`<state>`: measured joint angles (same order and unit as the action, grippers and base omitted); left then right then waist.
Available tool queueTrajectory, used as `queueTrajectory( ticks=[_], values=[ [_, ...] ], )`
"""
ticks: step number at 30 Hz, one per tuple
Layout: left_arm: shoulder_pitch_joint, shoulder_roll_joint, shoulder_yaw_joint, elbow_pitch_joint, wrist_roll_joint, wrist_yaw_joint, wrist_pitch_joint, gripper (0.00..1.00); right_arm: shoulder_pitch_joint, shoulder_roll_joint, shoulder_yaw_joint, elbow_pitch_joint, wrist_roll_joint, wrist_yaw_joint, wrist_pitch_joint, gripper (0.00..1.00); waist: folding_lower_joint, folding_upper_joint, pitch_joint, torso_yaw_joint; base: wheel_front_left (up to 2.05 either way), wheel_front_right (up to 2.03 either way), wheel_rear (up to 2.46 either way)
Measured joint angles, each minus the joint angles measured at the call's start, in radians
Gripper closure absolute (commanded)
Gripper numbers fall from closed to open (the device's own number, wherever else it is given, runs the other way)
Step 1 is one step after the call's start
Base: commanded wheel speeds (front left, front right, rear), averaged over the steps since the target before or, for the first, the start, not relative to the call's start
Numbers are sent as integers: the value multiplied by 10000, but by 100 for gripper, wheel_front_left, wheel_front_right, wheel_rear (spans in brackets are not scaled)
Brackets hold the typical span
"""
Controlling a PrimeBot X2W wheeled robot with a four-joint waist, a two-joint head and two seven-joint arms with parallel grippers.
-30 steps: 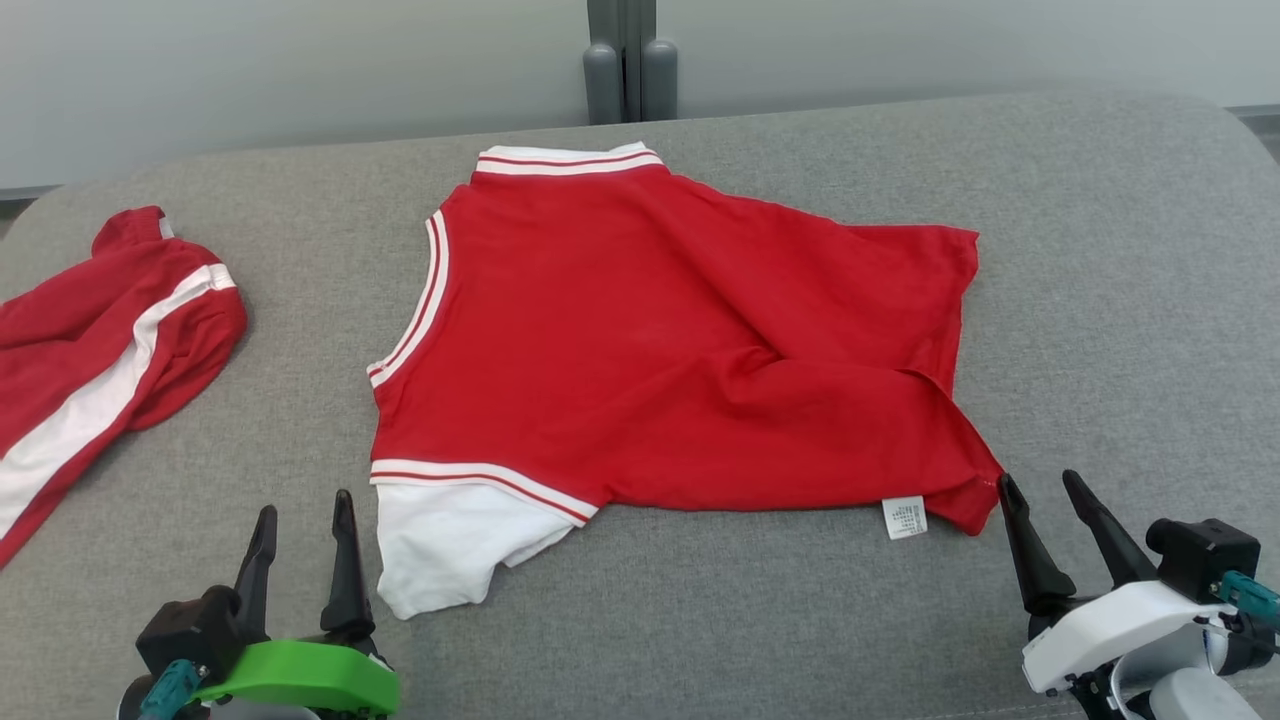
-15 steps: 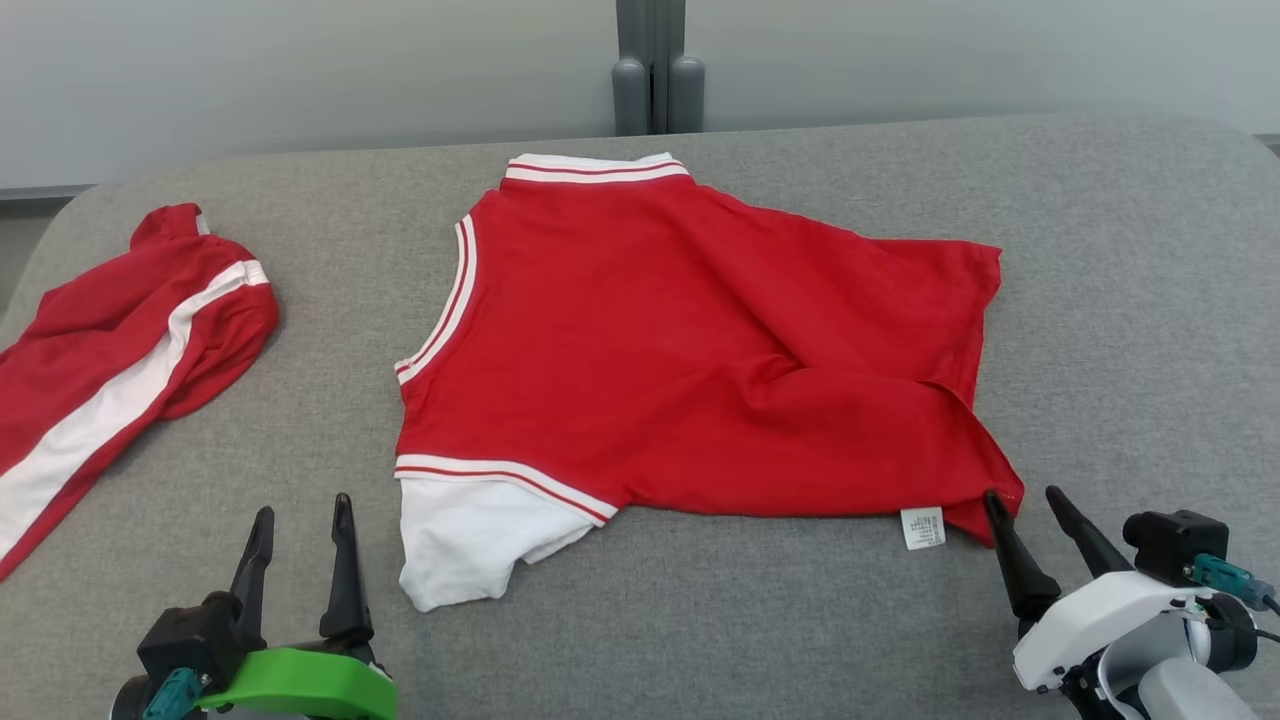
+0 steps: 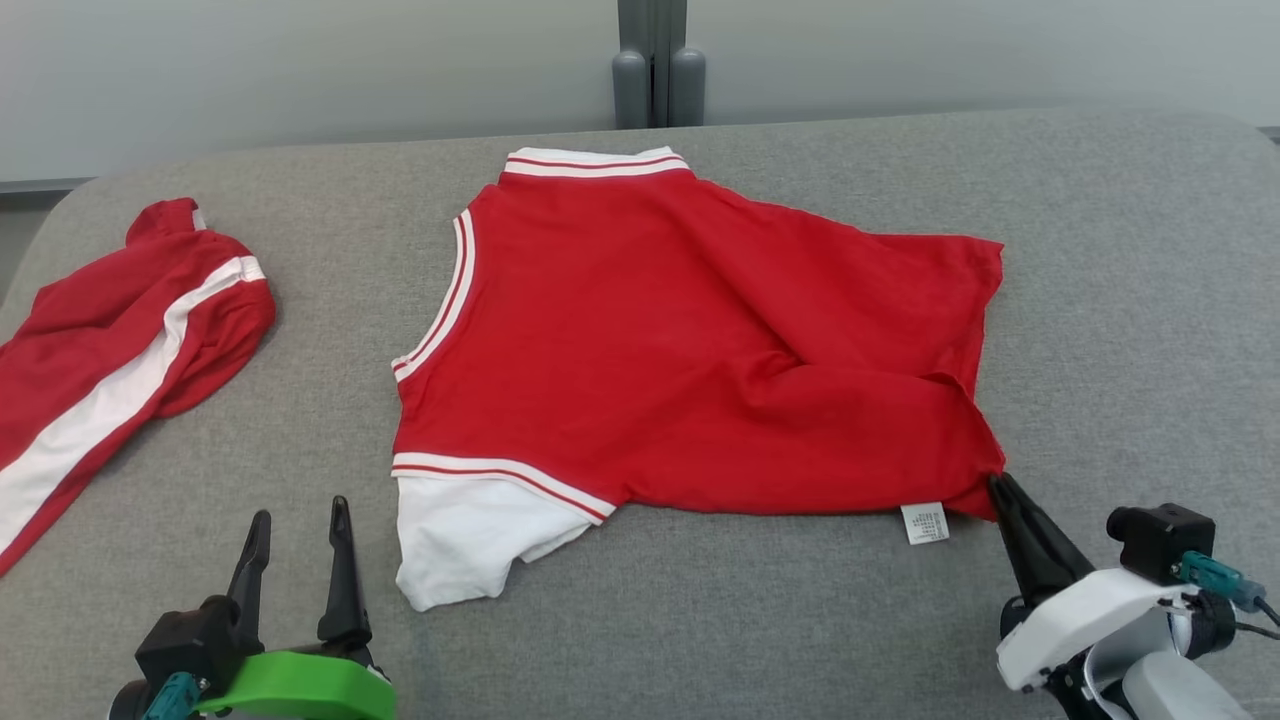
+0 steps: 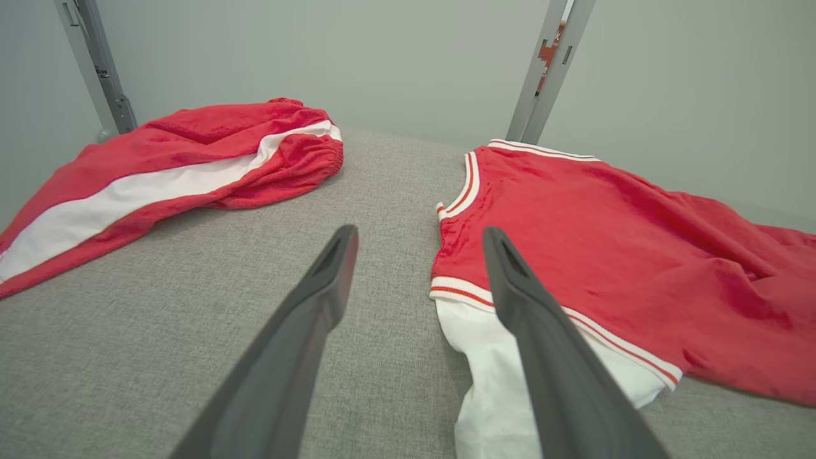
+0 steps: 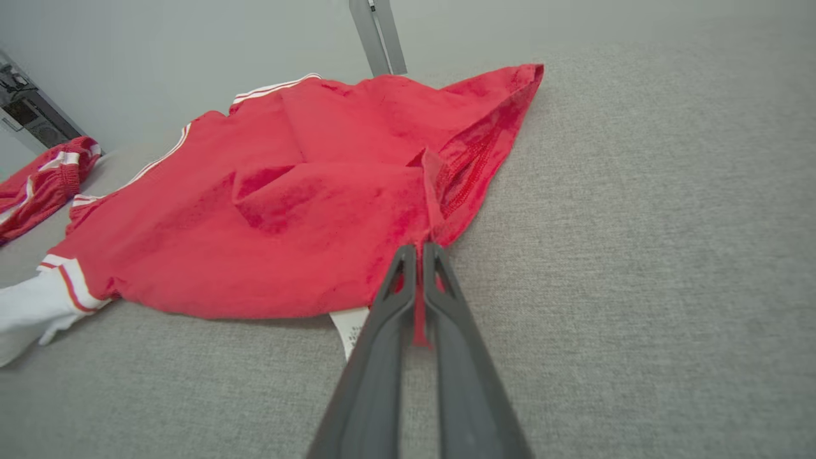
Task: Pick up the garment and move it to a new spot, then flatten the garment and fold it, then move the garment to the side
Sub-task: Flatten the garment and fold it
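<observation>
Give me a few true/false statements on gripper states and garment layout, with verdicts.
1. The right gripper is shut on the near right corner of the red shirt. True.
2. The left gripper grips the shirt's white sleeve. False: it is open, beside the sleeve, holding nothing.
3. A second red-and-white garment lies at the left of the grey surface. True.
4. The shirt's white label sits at the collar. False: it sticks out at the near edge, close to the right gripper.
</observation>
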<state>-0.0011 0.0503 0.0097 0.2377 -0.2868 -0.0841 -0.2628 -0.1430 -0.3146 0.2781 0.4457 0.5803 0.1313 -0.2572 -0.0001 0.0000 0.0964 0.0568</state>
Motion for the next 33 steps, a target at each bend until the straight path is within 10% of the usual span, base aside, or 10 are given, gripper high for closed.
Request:
queueTrajectory(
  ticks=[12,13,15,33],
  values=[
    [24,-6,-100,82,-79,65,-12,0,1943,-721,1012,-1778,428,0,-54,100,0,1,10,-398,0,0,0],
    [24,-6,-98,104,-86,65,-12,0,1972,-786,1095,-1726,453,0,-44,81,0,0,17,-420,0,0,0],
    [24,-6,-98,128,-88,65,-12,0,1975,-840,1104,-1636,397,0,-42,0,0,0,20,-462,0,0,0],
    [163,-8,84,174,389,40,-12,0,2200,556,-1620,-3522,-1505,0,-54,0,1,0,-710,-472,0,0,0]
  ],
)
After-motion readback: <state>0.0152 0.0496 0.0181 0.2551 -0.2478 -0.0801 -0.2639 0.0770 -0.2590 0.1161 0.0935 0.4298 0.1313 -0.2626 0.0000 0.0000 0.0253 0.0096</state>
